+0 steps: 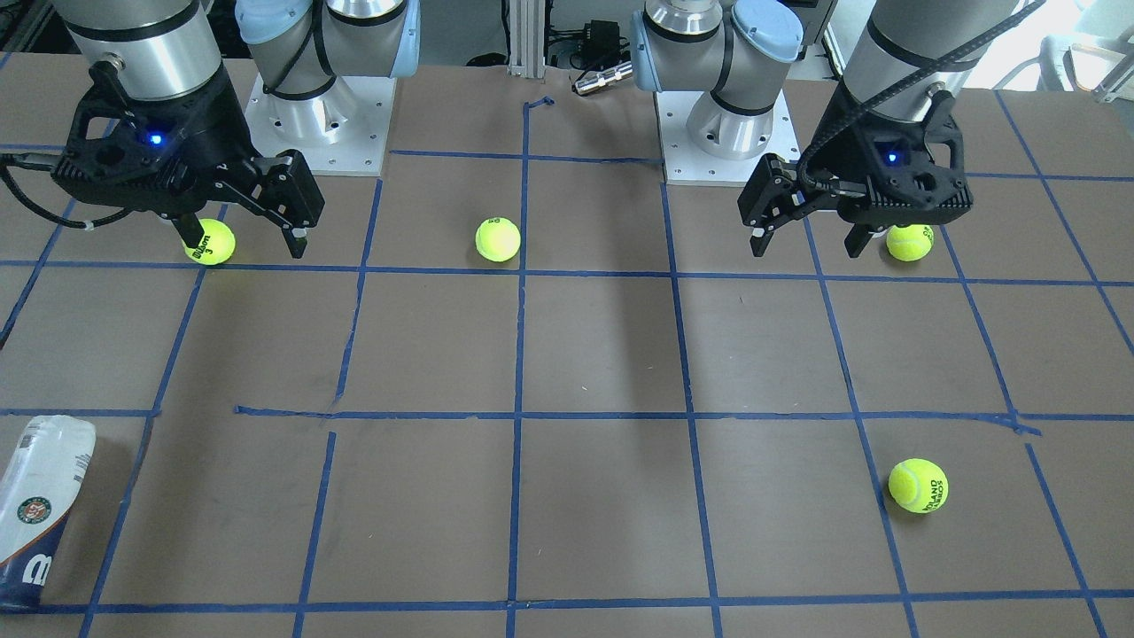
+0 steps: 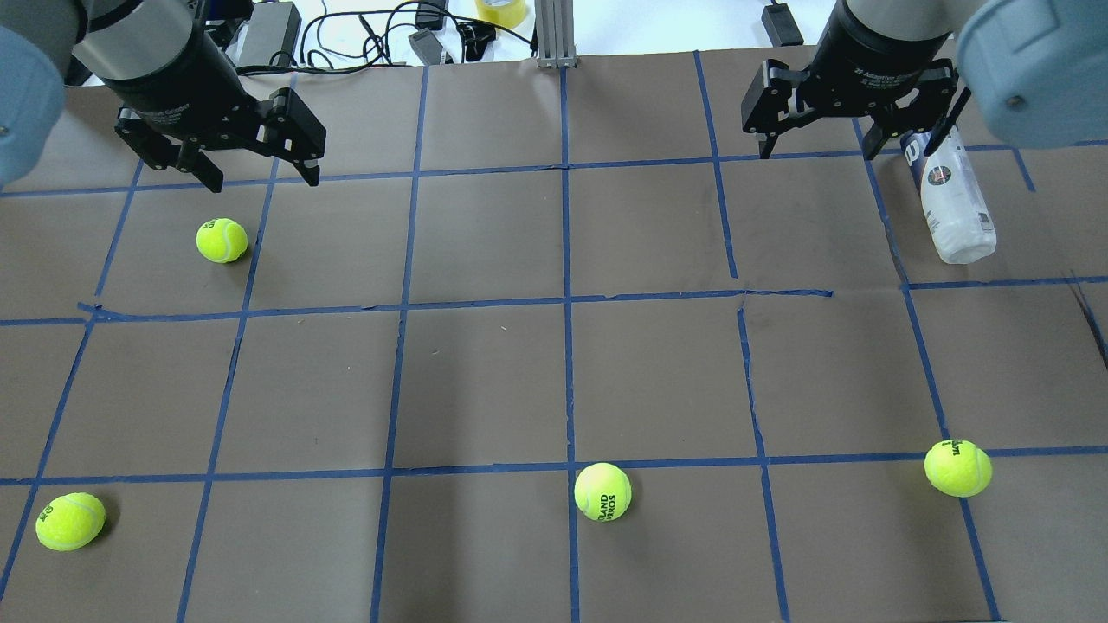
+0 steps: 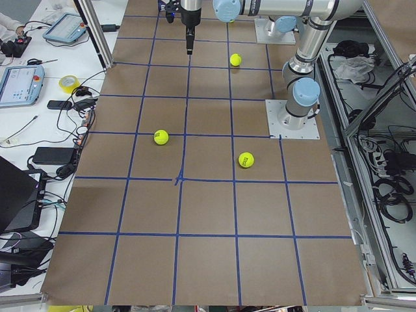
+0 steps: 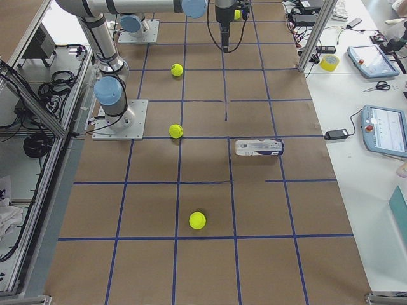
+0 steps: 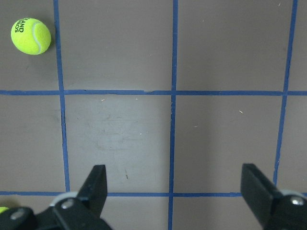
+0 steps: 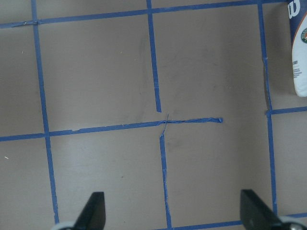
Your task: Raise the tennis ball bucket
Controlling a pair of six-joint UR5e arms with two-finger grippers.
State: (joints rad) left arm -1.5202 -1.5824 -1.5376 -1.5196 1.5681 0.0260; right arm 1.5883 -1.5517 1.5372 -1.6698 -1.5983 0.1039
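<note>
- While it hangs above the far left of the table [image 2: 485,381], the left gripper [image 2: 262,180] has its jaws spread wide and holds nothing.
- One yellow tennis ball [image 2: 222,240] lies near it.
- At the far right, the right gripper [image 2: 816,151] is also spread wide and empty.
- Just beside it, the tennis ball bucket [image 2: 952,203] lies on its side on the table.
</note>
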